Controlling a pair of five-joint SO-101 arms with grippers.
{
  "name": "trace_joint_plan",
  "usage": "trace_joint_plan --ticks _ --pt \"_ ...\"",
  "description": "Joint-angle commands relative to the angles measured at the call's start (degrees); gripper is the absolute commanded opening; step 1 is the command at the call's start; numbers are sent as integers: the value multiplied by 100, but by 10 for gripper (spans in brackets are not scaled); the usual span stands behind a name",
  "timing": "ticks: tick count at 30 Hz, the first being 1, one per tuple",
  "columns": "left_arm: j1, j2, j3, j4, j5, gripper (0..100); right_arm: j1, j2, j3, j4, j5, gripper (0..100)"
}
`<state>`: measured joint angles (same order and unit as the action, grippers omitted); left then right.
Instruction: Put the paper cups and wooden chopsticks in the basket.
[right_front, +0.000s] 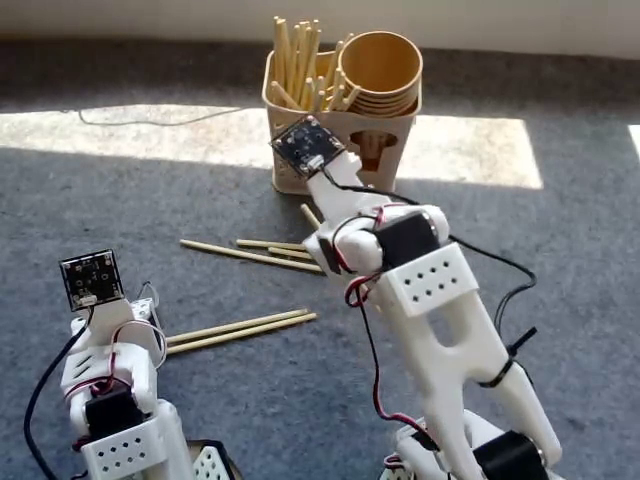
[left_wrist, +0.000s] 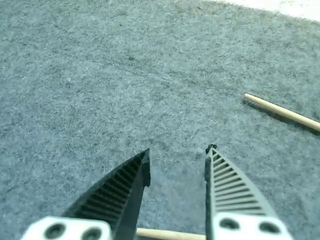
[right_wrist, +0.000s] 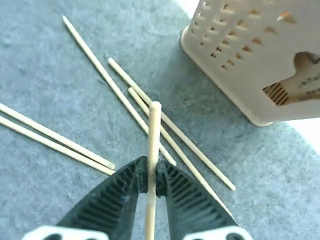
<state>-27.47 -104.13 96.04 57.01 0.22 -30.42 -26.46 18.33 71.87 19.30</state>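
Our right gripper (right_wrist: 152, 175) clamps a slim wooden chopstick (right_wrist: 154, 125), the perforated cream plastic basket (right_front: 400, 140) of tan paper cups (right_front: 385, 70) at twelve o'clock. Our left gripper (left_wrist: 177, 160) gapes over fuzzy grey carpet (left_wrist: 100, 75).

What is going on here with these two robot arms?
Two robot arms work over a grey mat. The right gripper holds one chopstick between its shut fingers, close to the basket. The basket already holds stacked paper cups and a bundle of chopsticks. Several loose chopsticks lie on the mat. The left gripper hangs open above the mat, holding nothing.
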Motion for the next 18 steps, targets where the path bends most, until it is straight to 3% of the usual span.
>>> trace_joint_plan --ticks 1,8,18 --pt "127 -48 110 -70 -62 181 48 -637 -101 -163 -229 5" --pt "127 -48 110 -70 -62 181 75 -1314 -92 -1622 -774 5" --pt "127 -48 110 -70 -62 181 48 -1385 -57 -4004 -835 9"
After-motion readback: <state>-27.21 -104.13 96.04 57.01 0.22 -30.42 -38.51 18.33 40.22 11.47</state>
